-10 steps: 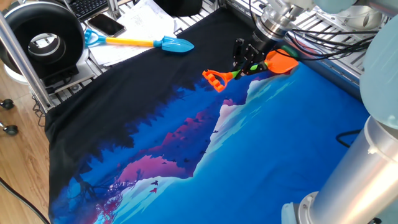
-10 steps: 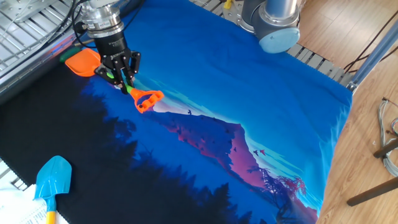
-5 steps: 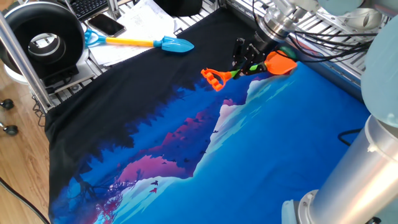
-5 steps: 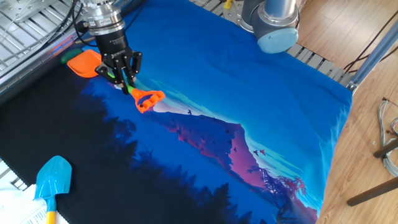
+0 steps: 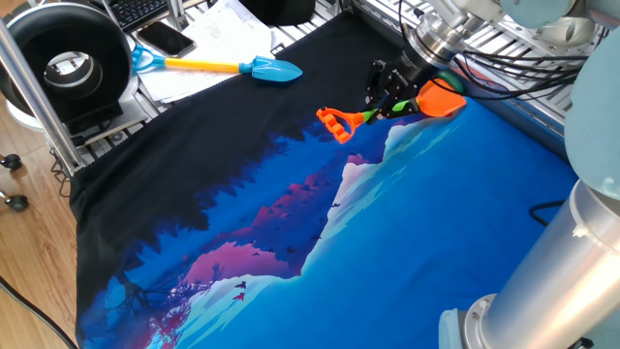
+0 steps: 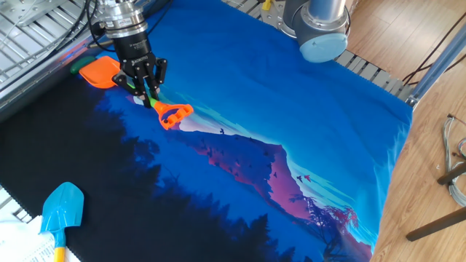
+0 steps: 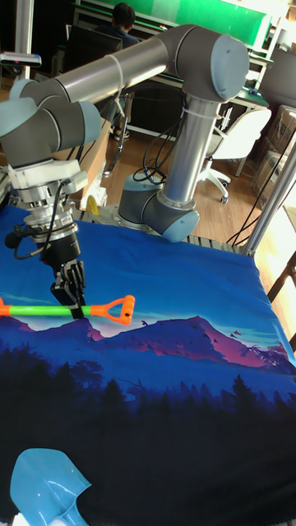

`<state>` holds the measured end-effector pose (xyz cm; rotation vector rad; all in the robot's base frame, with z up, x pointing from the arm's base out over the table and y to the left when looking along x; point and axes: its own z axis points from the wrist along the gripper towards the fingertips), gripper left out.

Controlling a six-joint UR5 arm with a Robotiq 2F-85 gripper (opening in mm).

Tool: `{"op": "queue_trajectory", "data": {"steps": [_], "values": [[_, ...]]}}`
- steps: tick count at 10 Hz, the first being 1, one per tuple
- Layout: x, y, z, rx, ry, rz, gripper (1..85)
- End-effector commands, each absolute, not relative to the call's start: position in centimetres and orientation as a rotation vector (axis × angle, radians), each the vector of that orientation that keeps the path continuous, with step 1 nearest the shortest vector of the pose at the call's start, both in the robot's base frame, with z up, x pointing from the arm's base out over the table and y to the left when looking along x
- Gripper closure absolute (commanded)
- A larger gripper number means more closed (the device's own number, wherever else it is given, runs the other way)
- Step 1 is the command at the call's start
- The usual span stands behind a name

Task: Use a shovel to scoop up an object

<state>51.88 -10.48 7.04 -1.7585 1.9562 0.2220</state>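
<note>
The shovel (image 6: 135, 91) is grasped at its green shaft by the gripper (image 6: 148, 97), fingers clenched on it. The blade is positioned against the object (image 6: 76, 68).

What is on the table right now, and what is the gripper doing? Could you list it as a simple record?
gripper: shut on the green shaft of the orange shovel
orange shovel's handle: sticks out free, past the gripper
small green object: partly visible at the far edge of the blade
blue shovel: lies apart, untouched
cloth: printed with blue mountains, covers the table
</note>
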Motion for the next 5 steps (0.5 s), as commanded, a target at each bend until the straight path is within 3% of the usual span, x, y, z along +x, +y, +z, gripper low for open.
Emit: {"op": "queue_trajectory", "data": {"steps": [1,5], "values": [[51.74,-10.99,7.1,-1.75,1.949,0.202,83.7],[51.26,-11.33,6.81,-1.749,1.943,0.195,83.7]]}}
